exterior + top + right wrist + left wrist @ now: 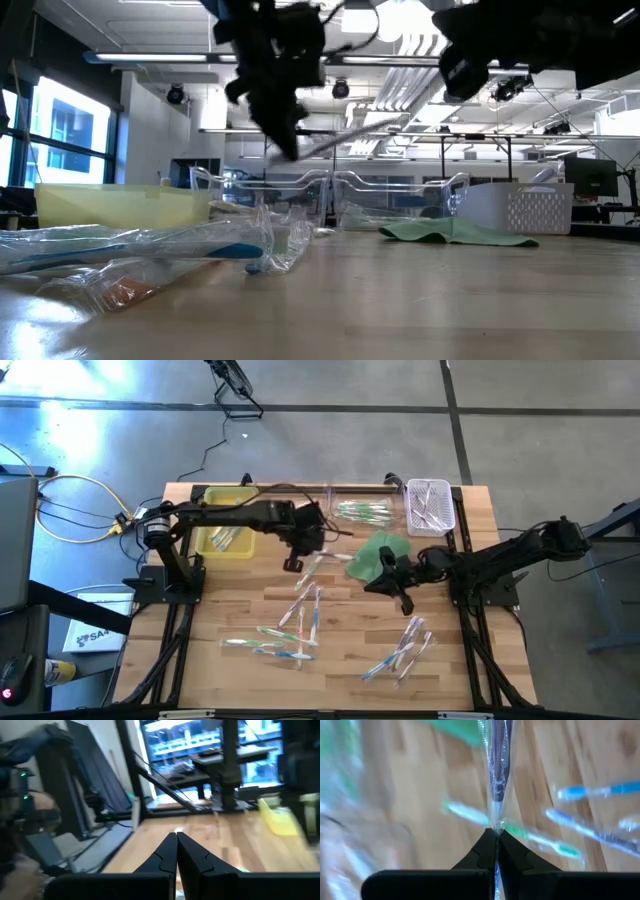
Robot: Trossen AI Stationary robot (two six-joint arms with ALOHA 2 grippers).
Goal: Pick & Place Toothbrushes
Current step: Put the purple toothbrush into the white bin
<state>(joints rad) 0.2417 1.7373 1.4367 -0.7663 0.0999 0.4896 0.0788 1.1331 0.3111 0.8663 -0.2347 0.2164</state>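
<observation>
Left gripper (496,831): fingers pressed together on the end of one wrapped toothbrush (498,775), dark purple inside a clear wrapper. The held toothbrush runs straight out from the fingertips, its long axis in line with the fingers. In the low view it hangs above the table, slanting up and away from the gripper (285,135).

Right gripper (176,836): jaws closed flat against each other, nothing between them; it sits just beside the green cloth (378,555), on the side toward the front edge of the table (230,605).

Landmark: green cloth, lying crumpled on the wooden table.
- Held toothbrush (308,567): just left of the cloth in the high view, lifted clear of the boards.
- Loose toothbrushes (300,615): scattered left of and in front of the cloth, lying flat at mixed angles, most slanted.
- Second small heap of toothbrushes (403,650): in front of the cloth, toward the right front corner, lying diagonally.
- Clear tray (366,510): behind the cloth, several toothbrushes inside, laid crosswise.
- White basket (431,506): behind and right of the cloth, toothbrushes inside.
- Yellow bin (222,525): well left of the cloth, at the back; toothbrushes inside.
</observation>
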